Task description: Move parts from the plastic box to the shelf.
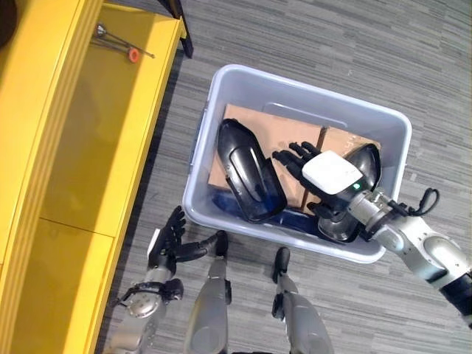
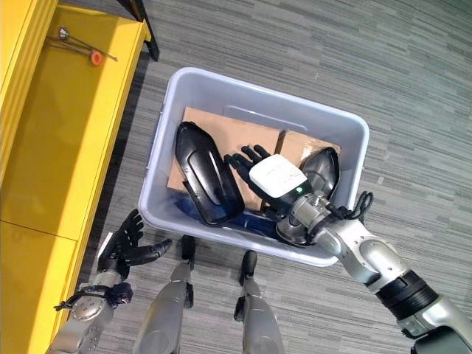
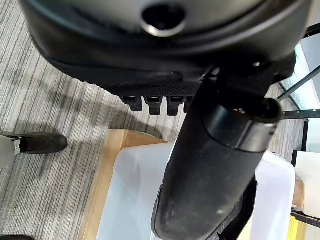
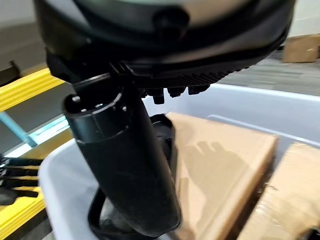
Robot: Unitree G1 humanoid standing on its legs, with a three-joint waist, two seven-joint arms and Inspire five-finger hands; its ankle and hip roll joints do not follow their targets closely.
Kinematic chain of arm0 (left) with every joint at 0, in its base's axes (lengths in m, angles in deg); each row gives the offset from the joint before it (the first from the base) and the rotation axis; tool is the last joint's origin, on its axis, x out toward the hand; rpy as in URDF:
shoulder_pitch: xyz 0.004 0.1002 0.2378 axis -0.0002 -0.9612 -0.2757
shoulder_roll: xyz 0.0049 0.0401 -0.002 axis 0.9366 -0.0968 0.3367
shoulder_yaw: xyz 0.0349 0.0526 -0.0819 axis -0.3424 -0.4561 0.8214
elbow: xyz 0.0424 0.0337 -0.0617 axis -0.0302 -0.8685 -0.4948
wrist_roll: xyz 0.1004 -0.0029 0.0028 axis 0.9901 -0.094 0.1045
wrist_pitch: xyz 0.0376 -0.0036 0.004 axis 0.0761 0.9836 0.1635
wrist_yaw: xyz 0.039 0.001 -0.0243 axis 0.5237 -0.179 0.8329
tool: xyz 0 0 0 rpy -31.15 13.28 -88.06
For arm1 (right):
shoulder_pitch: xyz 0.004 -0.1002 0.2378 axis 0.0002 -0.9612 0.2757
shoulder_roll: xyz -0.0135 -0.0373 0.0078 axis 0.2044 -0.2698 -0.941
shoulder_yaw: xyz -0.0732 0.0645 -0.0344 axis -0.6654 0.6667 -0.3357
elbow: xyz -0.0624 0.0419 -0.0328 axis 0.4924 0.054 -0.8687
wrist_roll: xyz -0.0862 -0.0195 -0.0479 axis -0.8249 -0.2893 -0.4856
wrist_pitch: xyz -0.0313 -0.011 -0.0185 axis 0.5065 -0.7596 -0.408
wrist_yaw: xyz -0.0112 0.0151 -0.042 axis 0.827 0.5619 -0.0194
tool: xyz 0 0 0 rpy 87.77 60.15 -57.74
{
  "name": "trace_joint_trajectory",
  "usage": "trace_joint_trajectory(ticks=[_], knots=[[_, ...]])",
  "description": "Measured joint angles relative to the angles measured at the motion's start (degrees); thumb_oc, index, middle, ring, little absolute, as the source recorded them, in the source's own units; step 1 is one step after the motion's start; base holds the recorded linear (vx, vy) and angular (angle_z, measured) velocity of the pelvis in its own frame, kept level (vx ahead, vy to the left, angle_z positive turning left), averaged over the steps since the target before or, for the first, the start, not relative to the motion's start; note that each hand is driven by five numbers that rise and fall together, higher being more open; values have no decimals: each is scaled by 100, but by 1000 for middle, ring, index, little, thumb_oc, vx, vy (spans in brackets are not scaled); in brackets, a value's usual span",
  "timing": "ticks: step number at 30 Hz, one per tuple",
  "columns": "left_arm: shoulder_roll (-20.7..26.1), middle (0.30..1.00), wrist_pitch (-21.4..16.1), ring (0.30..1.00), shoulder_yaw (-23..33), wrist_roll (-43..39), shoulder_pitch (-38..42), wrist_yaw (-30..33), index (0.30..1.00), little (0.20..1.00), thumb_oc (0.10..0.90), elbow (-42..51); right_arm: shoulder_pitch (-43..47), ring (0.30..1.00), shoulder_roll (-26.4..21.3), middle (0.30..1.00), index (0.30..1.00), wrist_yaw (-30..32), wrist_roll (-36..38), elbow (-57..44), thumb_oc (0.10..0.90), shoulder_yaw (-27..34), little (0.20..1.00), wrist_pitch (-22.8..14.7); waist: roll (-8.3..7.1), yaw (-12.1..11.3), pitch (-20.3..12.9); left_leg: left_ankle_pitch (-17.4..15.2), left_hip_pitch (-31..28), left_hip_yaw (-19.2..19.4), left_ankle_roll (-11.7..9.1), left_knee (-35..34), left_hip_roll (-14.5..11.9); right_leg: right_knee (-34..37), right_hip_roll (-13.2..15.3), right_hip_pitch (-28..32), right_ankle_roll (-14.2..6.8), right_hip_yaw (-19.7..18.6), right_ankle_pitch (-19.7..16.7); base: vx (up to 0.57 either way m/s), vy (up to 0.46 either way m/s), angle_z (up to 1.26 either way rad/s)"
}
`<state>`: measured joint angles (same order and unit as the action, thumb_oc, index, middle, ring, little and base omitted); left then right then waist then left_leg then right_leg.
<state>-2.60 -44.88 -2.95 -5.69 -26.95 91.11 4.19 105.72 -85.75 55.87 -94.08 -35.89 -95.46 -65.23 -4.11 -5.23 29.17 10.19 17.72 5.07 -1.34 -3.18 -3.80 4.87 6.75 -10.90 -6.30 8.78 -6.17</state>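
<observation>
- Parts sit in the plastic box (image 1: 221,88): one big black part (image 1: 249,171) leans on the box's left side, another black part (image 1: 355,184) lies on the right, under the R arm.
- R hand (image 1: 299,160) hangs over the middle of the box w/ fingers straight & spread, holding nothing. It is just beside the big black part, above the brown cardboard (image 1: 284,133).
- L hand (image 1: 171,240) is low, outside the box near its front-left corner, fingers loose & open, holding nothing.
- To do the grab well, I think: slide R hand left to the big black part, wrap fingers round its edge, squeeze firm. It looks smooth & shiny, so may slip.
- Lift straight up, clear of the box wall, so it doesn't snag.
- Yellow shelf (image 1: 96,147) is to the robot's left w/ lots of bare room; a small metal tool w/ orange tip (image 1: 122,44) lies at its far end, so put the part down away from it.
</observation>
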Motion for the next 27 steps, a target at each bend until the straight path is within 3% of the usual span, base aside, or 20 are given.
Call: trace_joint_trajectory(ticks=[6,13,27], knots=[[-1,1000,1,1000,-10,14,78,9,1000,1000,900,2,-137,1000,462,1000,1000,-80,-100,-1,900,-7,1000,13,-57,-29,28,10,8,-62,-11,0,0,0,-7,17,4,42,3,3,0,3],[-20,1000,4,1000,-7,49,79,198,1000,1000,900,4,-516,1000,1450,1000,1000,42,34,89,900,337,1000,244,-61,-43,31,18,18,-92,-20,0,3,0,-6,32,15,91,10,-1,4,2],[-70,1000,4,1000,-6,54,81,269,1000,1000,900,6,-711,1000,1669,1000,1000,183,261,118,900,356,1000,455,-62,-164,31,36,42,-195,-42,0,8,0,-14,53,26,175,21,-4,4,2]])
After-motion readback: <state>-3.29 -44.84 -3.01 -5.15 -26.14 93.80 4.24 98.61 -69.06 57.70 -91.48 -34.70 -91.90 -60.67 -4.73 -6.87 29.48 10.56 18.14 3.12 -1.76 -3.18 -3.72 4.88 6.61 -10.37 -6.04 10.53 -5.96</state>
